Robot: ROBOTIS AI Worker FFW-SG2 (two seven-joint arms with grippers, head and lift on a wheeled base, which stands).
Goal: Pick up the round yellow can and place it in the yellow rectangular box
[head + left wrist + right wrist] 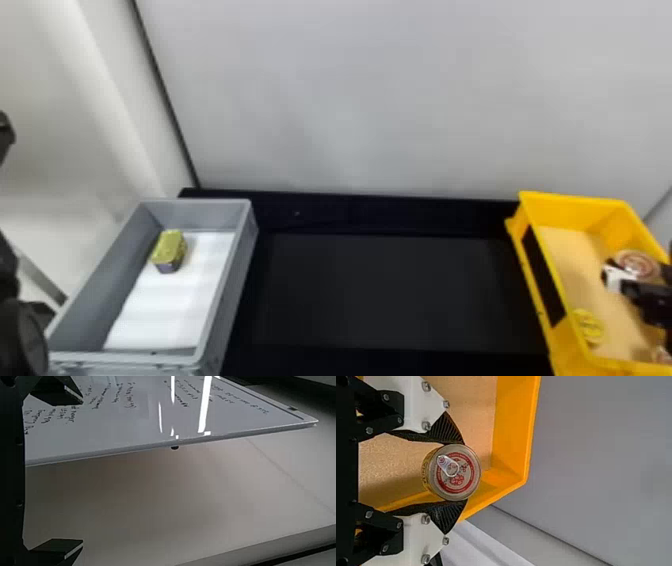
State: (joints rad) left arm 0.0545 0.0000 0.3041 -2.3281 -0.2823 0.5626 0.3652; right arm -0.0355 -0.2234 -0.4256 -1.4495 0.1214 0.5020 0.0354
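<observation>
At the right of the head view, my right gripper is over the yellow rectangular box, shut on the round can. In the right wrist view the can is pinched by its sides between the two ribbed black fingertips of my right gripper, its ring-pull lid towards the camera, with the yellow box's wall behind. My left arm is parked at the left edge of the head view; in its wrist view my left gripper stands open with nothing between its fingers.
A round yellow-topped can lies in the yellow box near its left wall, and part of another item is by its front right. A grey box at the left holds a gold tin. A black table stretches between the boxes.
</observation>
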